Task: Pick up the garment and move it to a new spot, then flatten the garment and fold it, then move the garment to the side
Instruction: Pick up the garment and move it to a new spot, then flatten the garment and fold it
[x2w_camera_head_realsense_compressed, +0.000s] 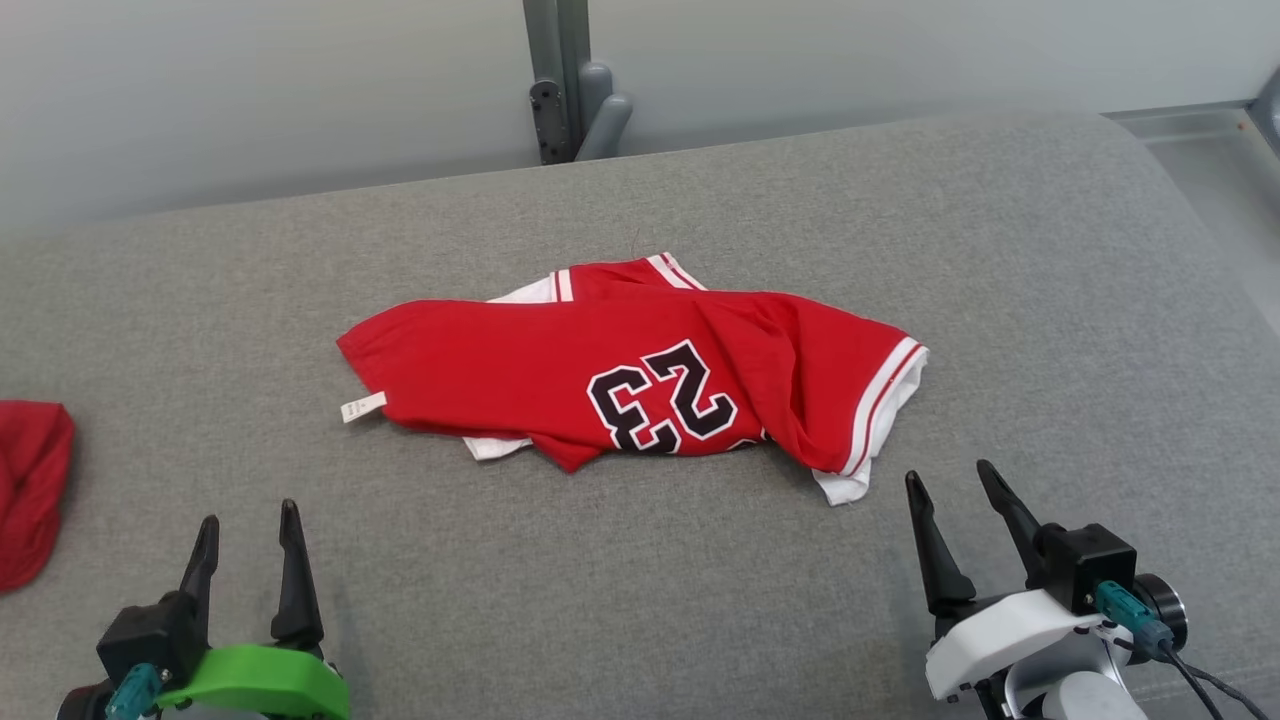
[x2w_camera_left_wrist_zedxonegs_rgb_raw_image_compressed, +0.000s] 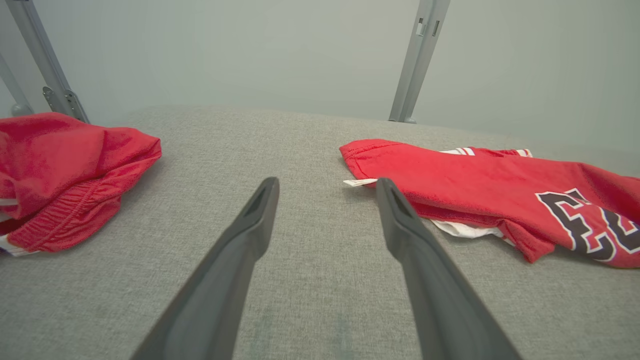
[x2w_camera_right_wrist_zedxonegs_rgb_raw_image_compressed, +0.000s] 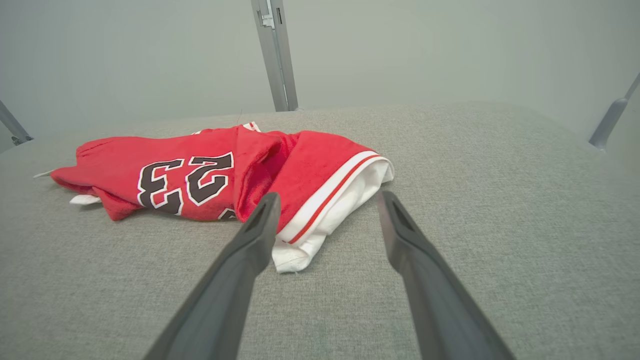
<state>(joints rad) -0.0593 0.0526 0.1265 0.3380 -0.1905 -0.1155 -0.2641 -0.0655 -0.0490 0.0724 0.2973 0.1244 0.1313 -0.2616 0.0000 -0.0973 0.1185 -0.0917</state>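
The garment (x2w_camera_head_realsense_compressed: 620, 370) is a red jersey with white trim and a black "23", lying crumpled in the middle of the grey padded table (x2w_camera_head_realsense_compressed: 640, 600). It also shows at the right of the left wrist view, garment (x2w_camera_left_wrist_zedxonegs_rgb_raw_image_compressed: 475, 185), and at the left of the right wrist view, garment (x2w_camera_right_wrist_zedxonegs_rgb_raw_image_compressed: 215, 170). My left gripper (x2w_camera_head_realsense_compressed: 248, 530) stands open near the front left, apart from the cloth, left gripper (x2w_camera_left_wrist_zedxonegs_rgb_raw_image_compressed: 327, 187). My right gripper (x2w_camera_head_realsense_compressed: 950, 485) is open just in front of the jersey's white-hemmed right end, right gripper (x2w_camera_right_wrist_zedxonegs_rgb_raw_image_compressed: 327, 200), with nothing between its fingers.
A second red cloth (x2w_camera_head_realsense_compressed: 30, 480) lies at the table's left edge, second red cloth (x2w_camera_left_wrist_zedxonegs_rgb_raw_image_compressed: 65, 175). A grey metal post (x2w_camera_head_realsense_compressed: 560, 80) stands behind the table's far edge. The table's right edge (x2w_camera_head_realsense_compressed: 1200, 220) curves away at the far corner.
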